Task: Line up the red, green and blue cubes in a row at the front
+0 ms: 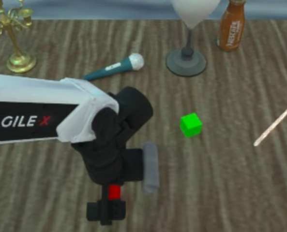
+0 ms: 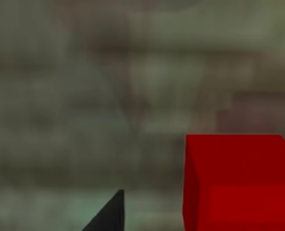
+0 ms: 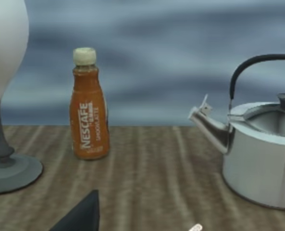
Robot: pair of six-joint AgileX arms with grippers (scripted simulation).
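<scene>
Left gripper [image 1: 112, 195] pinches your red cube [image 1: 114, 192] near the table's front edge.
You'll find the green cube [image 1: 190, 124] well apart, right of centre.

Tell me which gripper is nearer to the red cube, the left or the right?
The left. The left gripper is at the red cube near the table's front edge, with the cube between its fingers. The right gripper does not appear in the top view, so it is farther away.

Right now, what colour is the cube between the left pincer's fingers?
Bright red. The cube shows best in the left wrist view, beside the left pincer.
</scene>
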